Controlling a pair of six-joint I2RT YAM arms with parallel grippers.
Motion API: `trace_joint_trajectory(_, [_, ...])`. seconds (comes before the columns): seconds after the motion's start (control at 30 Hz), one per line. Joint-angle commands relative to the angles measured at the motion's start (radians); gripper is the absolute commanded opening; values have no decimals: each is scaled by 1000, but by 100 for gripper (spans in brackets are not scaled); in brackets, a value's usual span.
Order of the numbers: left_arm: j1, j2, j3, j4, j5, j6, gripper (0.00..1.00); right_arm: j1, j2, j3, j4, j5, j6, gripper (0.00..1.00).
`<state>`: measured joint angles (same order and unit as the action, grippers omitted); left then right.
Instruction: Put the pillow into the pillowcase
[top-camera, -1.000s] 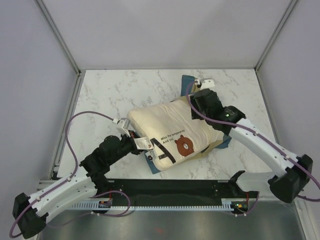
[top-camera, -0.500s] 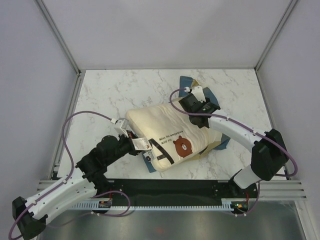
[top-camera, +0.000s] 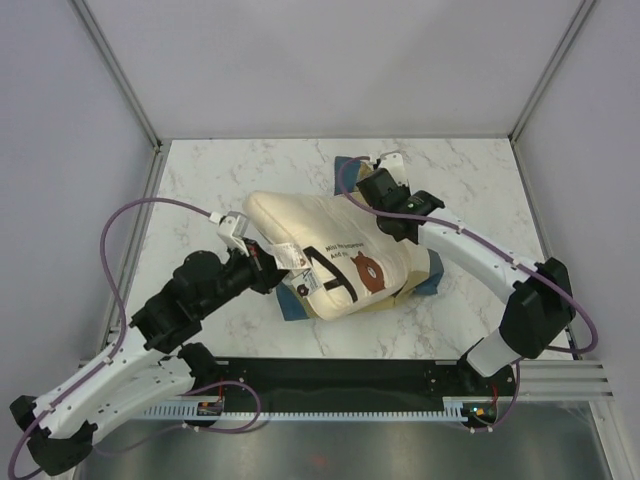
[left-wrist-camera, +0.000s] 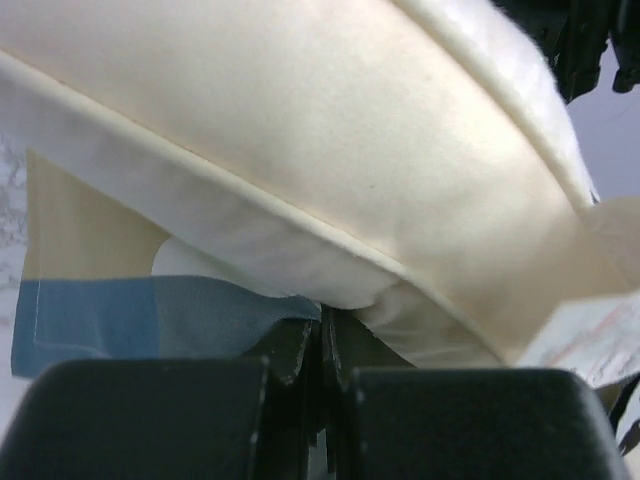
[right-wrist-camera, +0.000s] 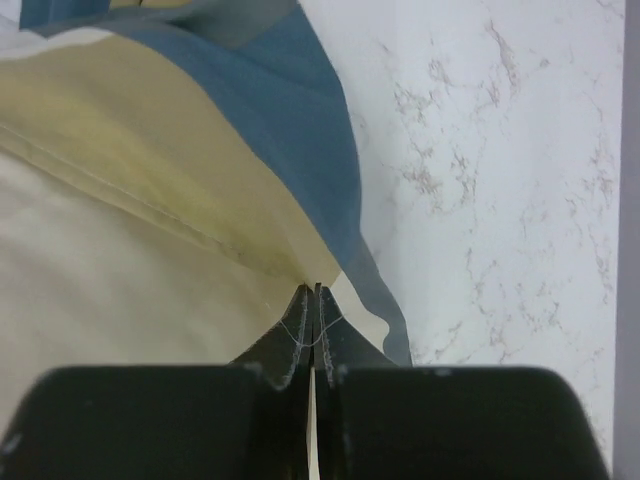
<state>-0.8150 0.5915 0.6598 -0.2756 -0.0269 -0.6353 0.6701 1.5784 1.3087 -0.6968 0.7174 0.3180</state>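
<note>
Plump cream bear-face pillow (top-camera: 330, 245) lies on top of blue-tan checked fabric pillowcase (right-wrist-camera: 290, 120), insertion not done; left gripper (left-wrist-camera: 322, 335) pinches pillowcase edge, right gripper (right-wrist-camera: 312, 300) clamps pillowcase hem.

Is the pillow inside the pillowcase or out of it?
Out, as far as visible: pillow lies bare on top, pillowcase showing only around its edges.

The plump cream-white cloth pillow (top-camera: 318, 225) looks soft and matt, the blue-tan checked fabric pillowcase (right-wrist-camera: 300, 130) finely woven, the marble-patterned desk (top-camera: 225, 180) smooth.
</note>
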Motion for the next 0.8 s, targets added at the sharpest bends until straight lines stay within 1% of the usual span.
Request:
trace_joint_trajectory(0.0, [-4,19,177,42,-30,86,2,2,-101,116,11,-94,-7,0])
trace_joint_trajectory(0.07, [-4,40,245,15,-53,132,2,2,-118,185,-15,-163,-10,0])
trace_joint_trajectory(0.1, [-3,75,333,-16,-71,150,2,2,-126,220,-32,-180,-8,0])
trace_joint_trajectory(0.17, [-3,120,452,-34,-87,180,2,2,-124,346,-76,-240,-10,0])
trace_joint_trajectory(0.2, [-4,149,586,-81,-94,207,2,0,-120,395,-92,-257,-5,0])
trace_joint_trajectory(0.23, [-4,204,657,-123,-94,218,2,2,-113,499,-108,-278,0,0])
trace_joint_trajectory(0.27, [-3,235,726,-143,-93,233,2,0,-110,548,-130,-324,3,0])
trace_joint_trajectory(0.3, [-3,260,845,-155,-85,236,2,2,-106,593,-139,-347,16,0])
trace_joint_trajectory(0.33, [-3,304,898,-169,-77,240,2,0,-107,662,-141,-367,24,0])
trace_joint_trajectory(0.37, [-4,321,949,-174,-70,240,2,2,-110,688,-139,-400,33,0])
trace_joint_trajectory(0.4, [-4,341,1040,-181,-71,234,2,2,-109,724,-139,-415,55,0])
trace_joint_trajectory(0.5, [-4,407,1179,-215,-68,218,2,2,-110,732,-139,-470,81,0])
trace_joint_trajectory(0.57, [-4,413,1193,-220,-87,194,2,3,-115,677,-135,-487,102,0])
trace_joint_trajectory(0.67, [-3,392,1140,-206,-119,186,2,2,-150,558,-84,-498,119,0])
trace_joint_trajectory(0.7, [-3,386,1121,-198,-117,184,2,2,-158,542,-70,-504,121,0])
trace_joint_trajectory(0.77, [-4,363,1078,-166,-102,183,2,0,-152,589,-75,-521,125,0])
